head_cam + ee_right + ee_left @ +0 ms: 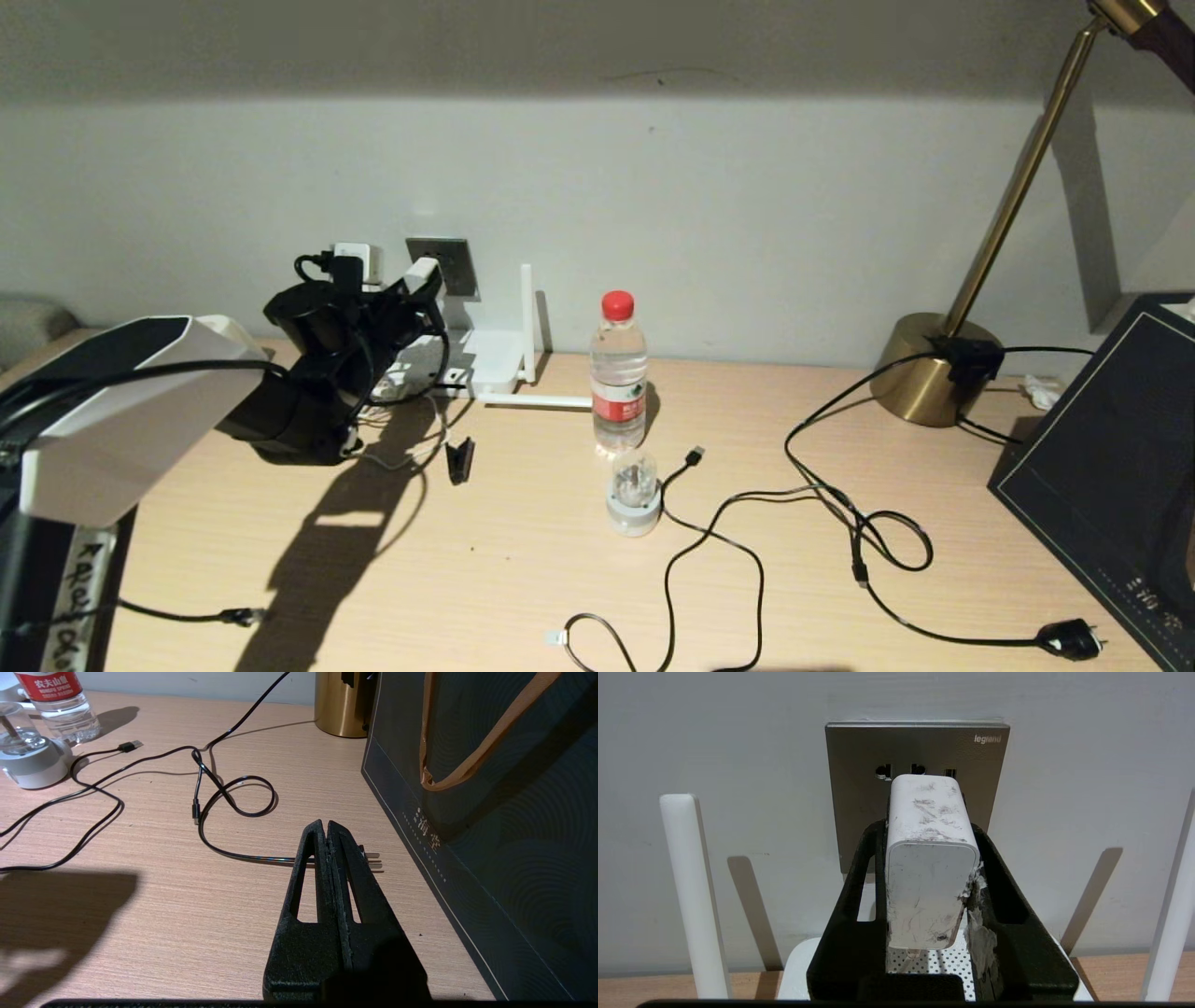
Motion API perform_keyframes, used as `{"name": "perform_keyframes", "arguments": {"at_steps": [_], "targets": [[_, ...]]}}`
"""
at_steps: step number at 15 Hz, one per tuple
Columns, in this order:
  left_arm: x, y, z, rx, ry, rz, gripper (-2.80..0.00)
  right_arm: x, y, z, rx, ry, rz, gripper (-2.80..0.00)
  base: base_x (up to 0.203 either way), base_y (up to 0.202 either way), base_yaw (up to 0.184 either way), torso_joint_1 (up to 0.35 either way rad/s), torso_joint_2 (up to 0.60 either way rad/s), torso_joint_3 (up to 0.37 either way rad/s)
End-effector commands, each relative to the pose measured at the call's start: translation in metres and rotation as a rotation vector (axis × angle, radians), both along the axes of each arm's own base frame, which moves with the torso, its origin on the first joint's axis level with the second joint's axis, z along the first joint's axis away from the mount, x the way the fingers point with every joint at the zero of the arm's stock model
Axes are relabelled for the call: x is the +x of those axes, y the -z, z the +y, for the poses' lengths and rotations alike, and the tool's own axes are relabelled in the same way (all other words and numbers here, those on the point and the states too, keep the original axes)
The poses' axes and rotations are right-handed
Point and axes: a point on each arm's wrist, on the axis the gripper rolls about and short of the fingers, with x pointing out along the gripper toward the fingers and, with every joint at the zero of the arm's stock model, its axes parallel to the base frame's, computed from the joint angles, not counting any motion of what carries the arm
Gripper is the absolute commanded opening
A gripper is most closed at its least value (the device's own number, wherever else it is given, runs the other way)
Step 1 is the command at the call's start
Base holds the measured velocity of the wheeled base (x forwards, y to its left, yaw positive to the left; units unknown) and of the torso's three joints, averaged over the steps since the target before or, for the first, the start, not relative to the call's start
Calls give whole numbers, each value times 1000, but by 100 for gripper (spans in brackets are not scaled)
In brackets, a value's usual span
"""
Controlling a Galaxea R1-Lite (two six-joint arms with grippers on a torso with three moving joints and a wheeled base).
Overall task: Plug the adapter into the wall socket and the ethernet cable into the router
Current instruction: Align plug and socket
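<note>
My left claw (931, 858) grips the scuffed white rectangular adapter (930, 858) right in front of the square grey metallic wall socket (859, 788).

The socket's dark plug holes sit just ahead of my fingertips; whether the adapter's face touches the plate, I cannot tell. Below my claw lies the flat white router (798, 970), its slim stick antennas rising on either side. My right claw (327, 830) hangs closed and empty over the wooden table (163, 896), the chunky black mains plug (369, 858) just ahead of its tips.

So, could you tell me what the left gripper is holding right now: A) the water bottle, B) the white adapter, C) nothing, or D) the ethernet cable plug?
B: the left gripper is clamped on the white adapter, held up in front of the grey wall socket.
</note>
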Motion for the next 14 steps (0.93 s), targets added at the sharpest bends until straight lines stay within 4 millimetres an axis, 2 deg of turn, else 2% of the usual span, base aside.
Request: {"name": "perform_keyframes", "arguments": {"at_steps": [1, 14], "targets": [[0, -1, 1, 0, -1, -7, -280, 1, 3, 0, 0, -1, 10, -280, 0, 0, 0, 0, 0, 0], [5, -2, 4, -25, -14, -12, -280, 1, 3, 0, 0, -1, 10, -280, 0, 0, 0, 0, 0, 0]]}}
